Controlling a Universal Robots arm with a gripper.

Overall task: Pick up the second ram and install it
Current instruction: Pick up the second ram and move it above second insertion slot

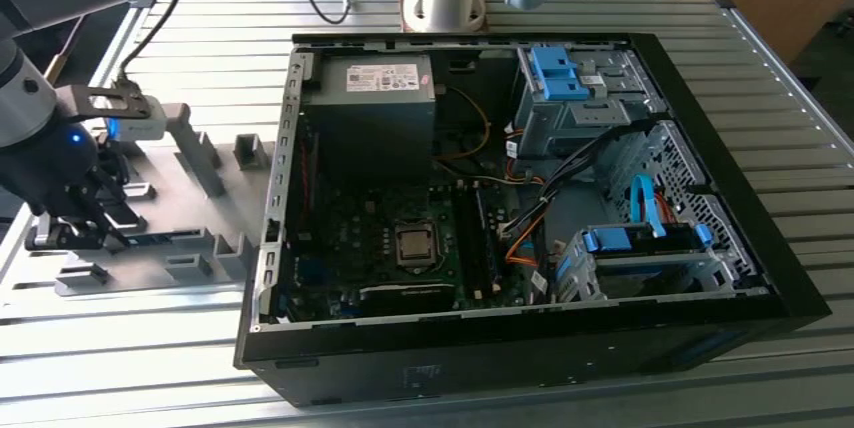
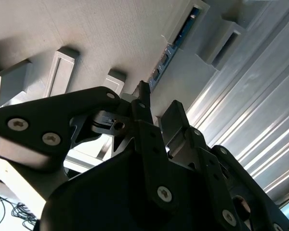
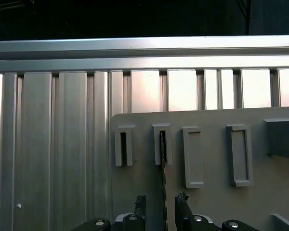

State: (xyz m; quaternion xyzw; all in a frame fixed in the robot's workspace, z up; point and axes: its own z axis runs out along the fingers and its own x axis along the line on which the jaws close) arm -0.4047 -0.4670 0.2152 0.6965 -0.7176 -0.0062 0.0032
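The gripper [image 3: 161, 198] hangs over the holder [image 3: 269, 192], fingers [image 3: 139, 204] apart on both sides of the memory stick [image 3: 163, 173]. The stick stands on its thin side in a slot near the holder's edge. This looks like the pick-up step; a good grab needs the stick in the middle.

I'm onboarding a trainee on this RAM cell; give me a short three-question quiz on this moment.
1. True or false: the ram stands on edge in the grey tray.
2. The fingers are: A) shut on the ram; B) open, either side of it; C) open, away from it.
3. Fill in: the gripper is to the exterior view's ____ of the case.
Key: 1 true; 2 B; 3 left.
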